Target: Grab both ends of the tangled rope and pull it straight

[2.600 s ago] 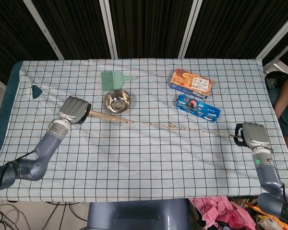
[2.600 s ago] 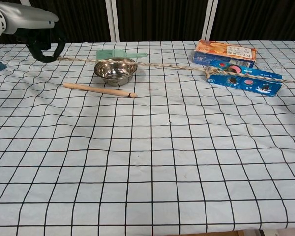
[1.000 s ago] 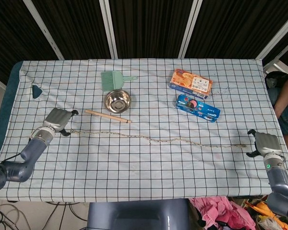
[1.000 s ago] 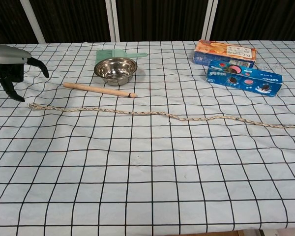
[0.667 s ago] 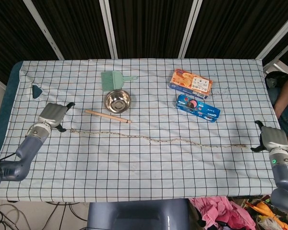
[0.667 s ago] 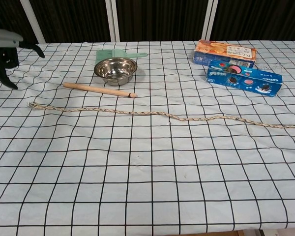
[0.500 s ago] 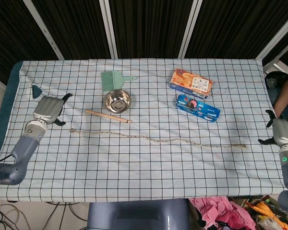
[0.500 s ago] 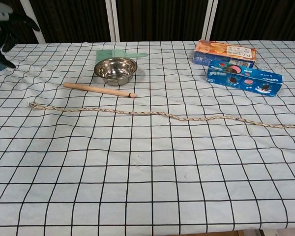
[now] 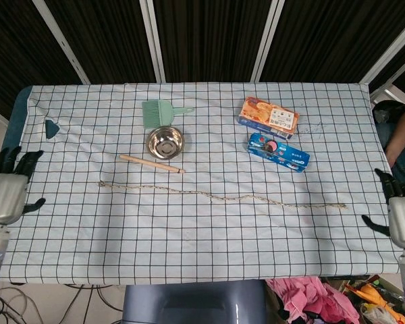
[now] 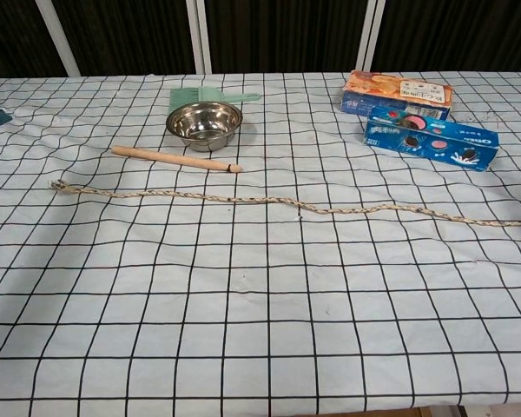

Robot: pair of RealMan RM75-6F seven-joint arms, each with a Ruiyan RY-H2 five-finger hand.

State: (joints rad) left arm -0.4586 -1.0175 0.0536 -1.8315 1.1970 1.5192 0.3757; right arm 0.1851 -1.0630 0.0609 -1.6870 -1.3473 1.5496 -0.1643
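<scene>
The rope lies stretched out across the checked tablecloth, running from the left to the right with only slight waves; in the chest view the rope crosses the whole width. My left hand hangs off the table's left edge, fingers spread, holding nothing. My right hand is past the right edge, fingers apart and empty. Neither hand touches the rope. Neither hand shows in the chest view.
A wooden stick, a steel bowl and a green brush sit behind the rope's left half. An orange box and a blue biscuit pack stand at the back right. A dark teal triangle lies far left.
Both hands have let go of the rope and drawn outward off the table's sides. The rope, earlier held taut above the table, now lies on the cloth.
</scene>
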